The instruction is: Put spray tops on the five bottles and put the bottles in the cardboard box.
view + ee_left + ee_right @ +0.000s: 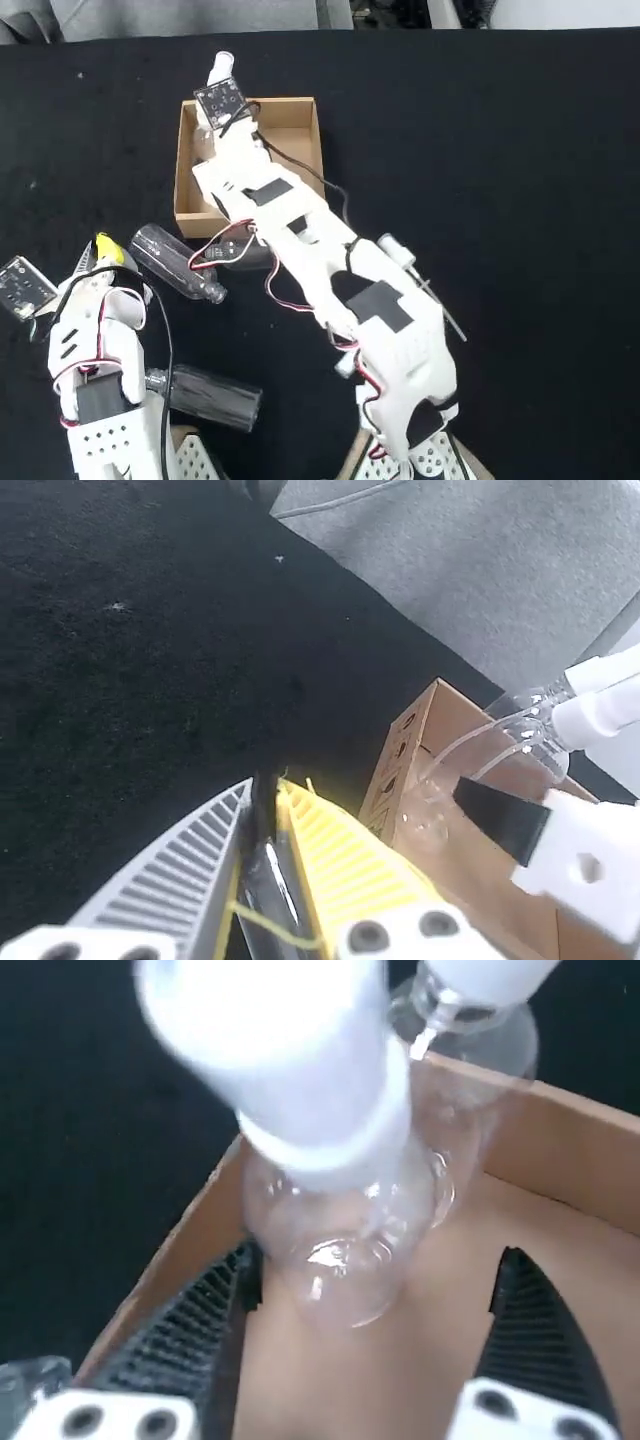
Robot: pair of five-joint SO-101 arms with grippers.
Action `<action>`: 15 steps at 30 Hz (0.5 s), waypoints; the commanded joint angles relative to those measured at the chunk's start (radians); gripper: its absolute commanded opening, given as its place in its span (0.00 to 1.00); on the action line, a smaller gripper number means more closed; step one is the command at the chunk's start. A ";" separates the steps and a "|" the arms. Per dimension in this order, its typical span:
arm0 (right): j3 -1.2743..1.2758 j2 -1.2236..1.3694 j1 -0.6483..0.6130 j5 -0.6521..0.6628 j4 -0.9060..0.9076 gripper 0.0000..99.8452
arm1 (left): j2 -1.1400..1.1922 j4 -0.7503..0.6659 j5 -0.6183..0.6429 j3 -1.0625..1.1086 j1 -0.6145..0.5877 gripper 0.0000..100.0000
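In the right wrist view, the right gripper [380,1275] is spread wide, with a clear capped bottle [340,1240] between its fingers inside the cardboard box [570,1150]. From above, the arm covers that spot. The high view adds three uncapped bottles [180,262] lying on the bench [500,150], near the left gripper [268,800], whose fingers are pressed together.

Black table [520,150], grey surface [180,12] beyond.

We see white plastic arms. The right arm [330,290], centre of the high view, bears black patches and red, white and black cables [283,300]. The left gripper [265,790] has ribbed fingers [340,865], one grey, one yellow; the right gripper [375,1270] has black ones.
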 commanded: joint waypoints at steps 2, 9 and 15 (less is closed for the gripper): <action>-0.016 -0.125 0.031 0.002 0.063 0.32 | -0.012 0.003 -0.012 0.025 -0.012 0.03; -0.015 -0.208 0.031 0.002 0.210 0.32 | -0.012 -0.003 -0.012 0.025 -0.030 0.03; -0.015 -0.298 0.031 0.002 0.350 0.32 | -0.012 -0.046 -0.009 0.025 -0.107 0.03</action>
